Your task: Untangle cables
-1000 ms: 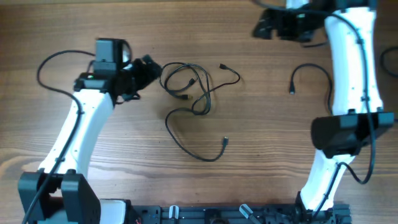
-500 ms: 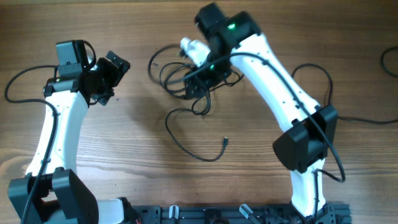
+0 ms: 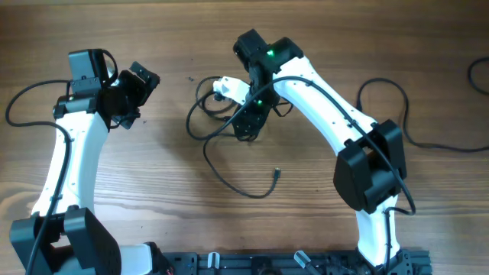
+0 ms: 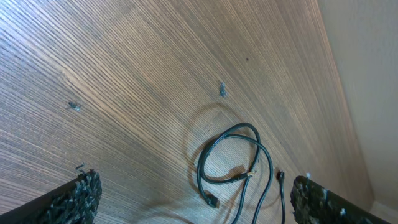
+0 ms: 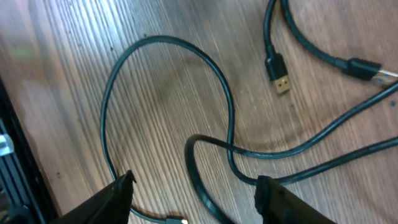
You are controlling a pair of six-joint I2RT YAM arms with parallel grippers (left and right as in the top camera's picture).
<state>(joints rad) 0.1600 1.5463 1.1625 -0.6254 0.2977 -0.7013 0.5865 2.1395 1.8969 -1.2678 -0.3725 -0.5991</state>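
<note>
The cables (image 3: 221, 114) lie as a loose black tangle at the table's middle, with one long strand looping down to a plug (image 3: 276, 174). My right gripper (image 3: 248, 122) is open just over the tangle. In the right wrist view its fingers (image 5: 199, 202) straddle one strand (image 5: 198, 168), not closed on it, and a gold-tipped plug (image 5: 280, 78) lies beyond. My left gripper (image 3: 145, 95) is open and empty to the left of the tangle. The left wrist view shows its fingers (image 4: 199, 205) wide apart and a cable loop (image 4: 230, 152) ahead.
A separate black cable (image 3: 382, 80) arcs on the table at the right, partly hidden behind the right arm. A thicker arm wire trails at the far left (image 3: 23, 99), and a cable lies on the table at the far right (image 3: 458, 147). The arm bases stand along the front edge (image 3: 267, 263).
My right arm swung from the far right corner to the tangle and has dropped low over it. My left gripper drew back to the left. The tangle's loops stayed in place.
</note>
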